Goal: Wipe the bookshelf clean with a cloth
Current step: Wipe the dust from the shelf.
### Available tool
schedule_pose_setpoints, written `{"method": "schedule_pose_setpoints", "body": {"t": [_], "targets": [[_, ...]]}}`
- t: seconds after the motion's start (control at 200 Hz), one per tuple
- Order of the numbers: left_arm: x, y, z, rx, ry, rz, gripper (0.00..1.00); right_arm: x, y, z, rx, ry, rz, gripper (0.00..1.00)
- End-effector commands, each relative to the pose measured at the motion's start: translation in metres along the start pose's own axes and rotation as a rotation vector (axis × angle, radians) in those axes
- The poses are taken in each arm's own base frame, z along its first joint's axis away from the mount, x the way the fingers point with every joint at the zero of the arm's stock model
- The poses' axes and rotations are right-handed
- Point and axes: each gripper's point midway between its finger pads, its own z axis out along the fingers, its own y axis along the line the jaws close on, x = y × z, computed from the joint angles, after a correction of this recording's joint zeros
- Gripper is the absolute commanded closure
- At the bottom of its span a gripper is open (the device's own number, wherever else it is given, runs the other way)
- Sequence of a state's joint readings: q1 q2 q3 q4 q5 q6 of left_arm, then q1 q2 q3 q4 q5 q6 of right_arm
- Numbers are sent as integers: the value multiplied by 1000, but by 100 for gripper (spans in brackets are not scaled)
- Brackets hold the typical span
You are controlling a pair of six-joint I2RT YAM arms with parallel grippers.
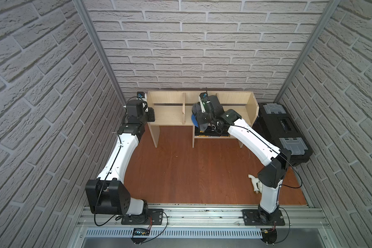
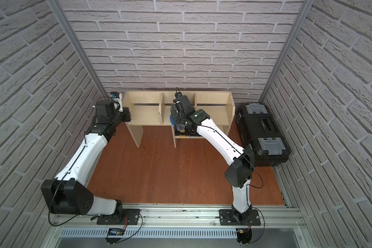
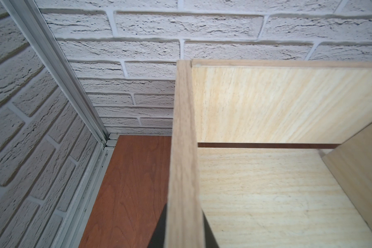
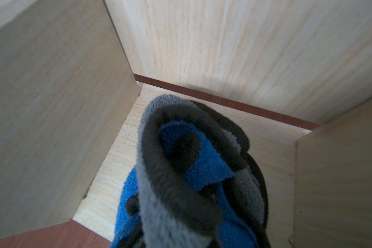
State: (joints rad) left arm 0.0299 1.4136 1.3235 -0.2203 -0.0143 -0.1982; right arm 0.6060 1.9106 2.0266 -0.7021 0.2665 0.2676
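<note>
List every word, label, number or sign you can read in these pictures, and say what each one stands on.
No text is legible in any view.
Black toolbox: dark label panel on its lid, too small to read.
Small display module: lit blue marks, too small to read.
Black and yellow item on the lower shelf of the bookshelf: any print is blurred.

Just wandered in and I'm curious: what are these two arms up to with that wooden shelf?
The right arm holds a grey-and-blue cloth inside the middle compartment of the bookshelf, down against its floor for wiping. The left fingers are clamped on the bookshelf's end panel, apparently steadying it.
</note>
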Motion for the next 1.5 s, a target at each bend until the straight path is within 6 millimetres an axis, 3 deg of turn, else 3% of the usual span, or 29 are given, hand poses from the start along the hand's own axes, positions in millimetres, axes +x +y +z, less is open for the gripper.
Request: {"method": "schedule_pose_setpoints", "body": {"t": [0.0,0.095,0.21,0.38,0.55,0.755,0.905,1.015,1.185,1.205,1.325,1.47,1.495], "targets": [[21,-9,11,47,51,3,100,-1,-29,-25,107,5,-41,97],[21,-9,11,45,52,3,100,-2,-44,-22,173,25,-56,97],[22,-8,12,45,54,3,100,-8,-43,-14,169,18,-39,98],[24,-8,13,47,59,1,100,-14,-11,-3,19,-6,29,97],[26,-9,15,52,63,-1,100,1,12,-3,-30,14,17,97],[25,-10,15,57,63,-6,100,16,-14,-17,82,24,-11,97],[25,-9,16,53,64,-4,100,4,-30,-25,143,12,-29,97],[25,-9,15,52,62,-3,100,-5,-35,-18,155,9,-19,97],[24,-9,14,53,59,-4,100,-22,-16,-7,77,-18,-2,97],[25,-9,15,55,61,-6,100,-15,-12,7,73,4,0,97],[28,-9,17,55,69,-6,100,-13,5,12,9,9,13,97],[27,-8,16,48,67,-2,100,6,19,12,-9,37,-23,97],[26,-8,15,49,66,-1,100,2,17,-1,-11,17,-19,97]]}}
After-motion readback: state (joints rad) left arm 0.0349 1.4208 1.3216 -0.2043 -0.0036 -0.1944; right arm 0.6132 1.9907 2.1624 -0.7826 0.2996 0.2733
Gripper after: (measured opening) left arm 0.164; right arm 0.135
